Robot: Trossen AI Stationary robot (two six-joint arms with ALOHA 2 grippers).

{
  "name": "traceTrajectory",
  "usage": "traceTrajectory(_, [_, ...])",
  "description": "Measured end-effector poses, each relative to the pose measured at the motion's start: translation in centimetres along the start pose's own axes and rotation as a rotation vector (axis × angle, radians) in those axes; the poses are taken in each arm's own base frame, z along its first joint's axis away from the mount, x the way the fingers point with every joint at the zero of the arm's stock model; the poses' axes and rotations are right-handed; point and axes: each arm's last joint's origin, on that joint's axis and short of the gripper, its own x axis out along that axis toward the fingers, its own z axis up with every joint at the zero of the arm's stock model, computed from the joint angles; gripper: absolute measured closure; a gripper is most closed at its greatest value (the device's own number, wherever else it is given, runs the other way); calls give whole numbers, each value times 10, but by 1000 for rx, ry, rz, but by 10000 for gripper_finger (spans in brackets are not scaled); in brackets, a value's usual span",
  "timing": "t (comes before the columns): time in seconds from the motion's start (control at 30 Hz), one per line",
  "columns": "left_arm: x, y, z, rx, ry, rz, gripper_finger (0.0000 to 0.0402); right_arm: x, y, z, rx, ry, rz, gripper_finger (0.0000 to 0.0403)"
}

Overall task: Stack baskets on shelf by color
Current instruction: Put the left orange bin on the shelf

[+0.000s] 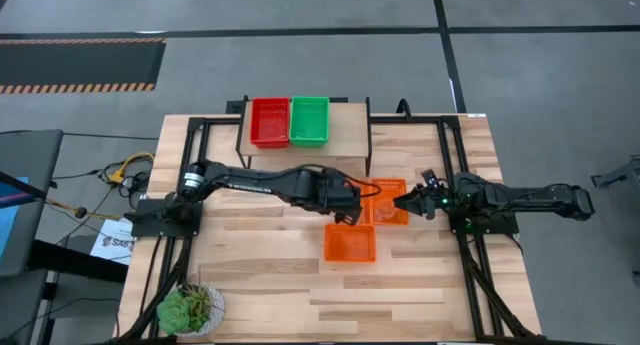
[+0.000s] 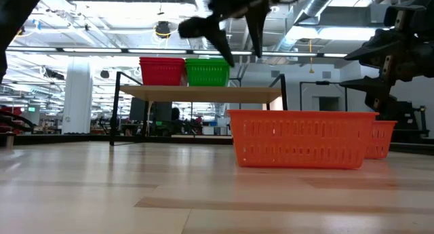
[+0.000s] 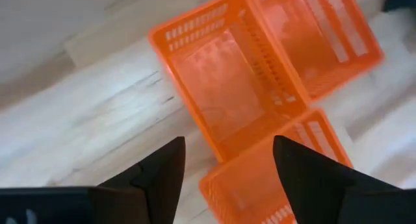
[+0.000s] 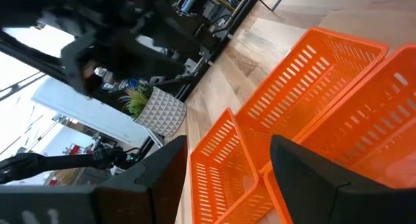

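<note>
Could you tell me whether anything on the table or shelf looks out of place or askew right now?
Nothing looks damaged or spilled. The red baskets and green baskets sit squarely side by side on the shelf. The orange baskets are still loose on the tabletop, below the open left gripper and beside the open right gripper.

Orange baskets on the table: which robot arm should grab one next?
Probably the left. Its open end effector hangs right above the orange baskets, near the shelf. The right end effector, also open, sits beside them at their far edge.
</note>
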Motion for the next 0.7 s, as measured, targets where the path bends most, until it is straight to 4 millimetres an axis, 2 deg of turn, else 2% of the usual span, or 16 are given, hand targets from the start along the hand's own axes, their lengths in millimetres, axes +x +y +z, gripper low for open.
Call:
traceTrajectory(0.2, [41, 5, -15, -129, -29, -2, 183, 0, 0, 0, 3, -1, 0, 159])
traceTrajectory(0.37, [69, 16, -19, -201, -57, 9, 186, 0, 0, 0, 3, -1, 0, 159])
traceTrajectory(0.5, [82, 23, -15, -238, -73, -4, 187, 0, 0, 0, 3, -1, 0, 159])
traceTrajectory(0.7, [93, 28, -16, -253, -74, -18, 187, 0, 0, 0, 3, -1, 0, 159])
